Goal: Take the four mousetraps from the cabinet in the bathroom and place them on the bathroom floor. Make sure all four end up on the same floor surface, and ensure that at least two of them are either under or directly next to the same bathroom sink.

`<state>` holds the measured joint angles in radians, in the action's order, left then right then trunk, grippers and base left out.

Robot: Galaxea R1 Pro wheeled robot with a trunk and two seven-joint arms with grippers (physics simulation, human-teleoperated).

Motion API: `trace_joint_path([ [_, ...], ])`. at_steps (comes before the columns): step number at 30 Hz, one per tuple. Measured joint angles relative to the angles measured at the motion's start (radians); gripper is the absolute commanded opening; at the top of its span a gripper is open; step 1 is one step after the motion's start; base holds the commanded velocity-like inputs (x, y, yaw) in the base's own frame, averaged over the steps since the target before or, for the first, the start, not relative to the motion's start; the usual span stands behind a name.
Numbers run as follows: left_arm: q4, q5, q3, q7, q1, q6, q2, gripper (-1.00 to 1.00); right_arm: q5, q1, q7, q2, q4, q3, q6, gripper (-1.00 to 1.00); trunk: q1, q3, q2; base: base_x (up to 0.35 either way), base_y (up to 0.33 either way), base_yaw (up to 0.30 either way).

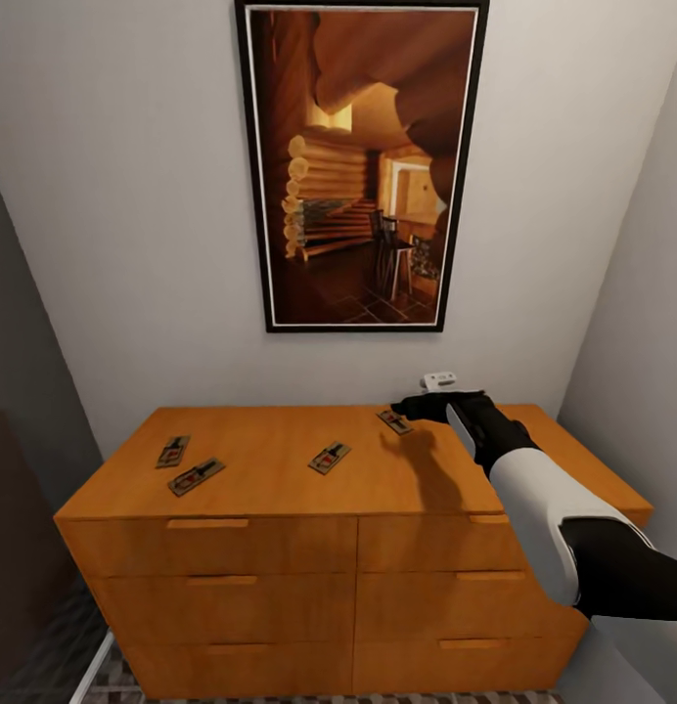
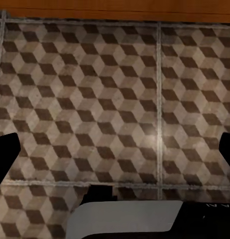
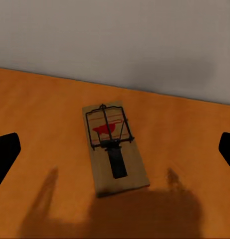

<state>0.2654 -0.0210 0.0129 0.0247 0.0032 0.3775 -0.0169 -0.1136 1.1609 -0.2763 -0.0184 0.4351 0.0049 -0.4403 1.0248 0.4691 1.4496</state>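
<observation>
Several mousetraps lie flat on top of the orange-brown cabinet [image 1: 280,548]: two at the left [image 1: 172,451] [image 1: 196,476], one in the middle [image 1: 330,457] and one at the back right [image 1: 394,421]. My right gripper [image 1: 409,408] hovers just above and beside that back-right mousetrap [image 3: 114,149], open, with a black finger [image 3: 5,154] on either side and nothing held. My left gripper [image 2: 115,149] hangs open over the cube-patterned bathroom floor [image 2: 115,99], close to the cabinet's base [image 2: 115,7]. The sink is out of view.
A large framed picture [image 1: 358,166] hangs on the wall behind the cabinet. A small white device [image 1: 438,379] sits on my right wrist. A grey wall [image 1: 632,323] closes in on the right, a dark surface [image 1: 25,460] on the left.
</observation>
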Motion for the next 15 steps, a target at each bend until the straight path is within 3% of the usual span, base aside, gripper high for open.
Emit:
trace_joint_path([
  [15, 0.000, 0.000, 0.000, 0.000, 0.000, 0.000, 0.000, 1.00, 0.000, 0.000, -0.001, 0.000, -0.074, 0.000, 0.049, 1.00, 0.000, 0.000, 0.000, 0.017, 0.000, 0.000],
])
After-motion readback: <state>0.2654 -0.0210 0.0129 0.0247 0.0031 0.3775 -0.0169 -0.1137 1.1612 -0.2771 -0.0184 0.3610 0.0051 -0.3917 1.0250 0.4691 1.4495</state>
